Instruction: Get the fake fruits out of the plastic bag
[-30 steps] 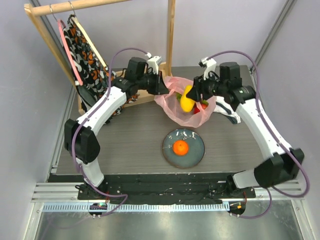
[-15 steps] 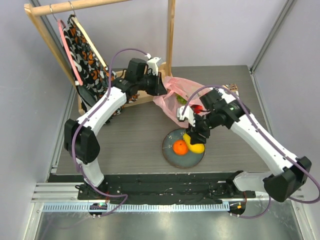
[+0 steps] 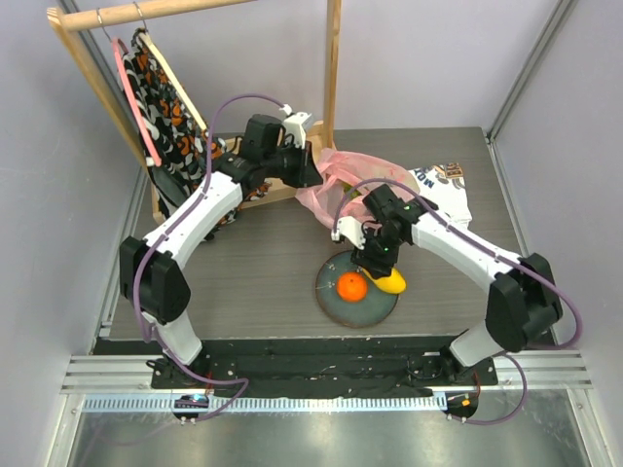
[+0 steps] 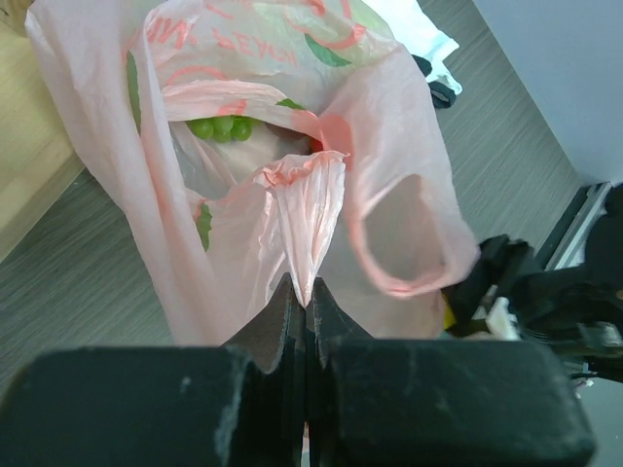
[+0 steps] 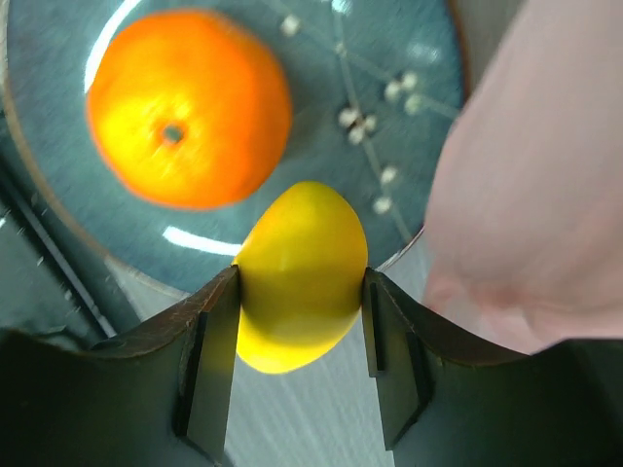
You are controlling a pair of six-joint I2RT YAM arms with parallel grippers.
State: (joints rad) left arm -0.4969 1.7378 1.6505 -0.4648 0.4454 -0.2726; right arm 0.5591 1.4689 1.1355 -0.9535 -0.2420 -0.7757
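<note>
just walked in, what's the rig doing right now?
The left gripper is shut on a gathered edge of the plastic bag, and green grapes show inside it. The right gripper holds the mango between its fingers over the rim of the plate. The orange already lies on the plate, and the mango is not yet released.

Left arm [image 3: 190,214] stretches from near-edge base toward far centre, elbow bent. Left gripper [image 4: 304,294] closed tight, fingertips pinching fold of bag [image 4: 389,117]. Right arm [image 3: 467,251] bends inward toward table centre, wrist angled down. Right gripper [image 5: 302,292] clamps mango [image 5: 302,243] between both fingers.
</note>
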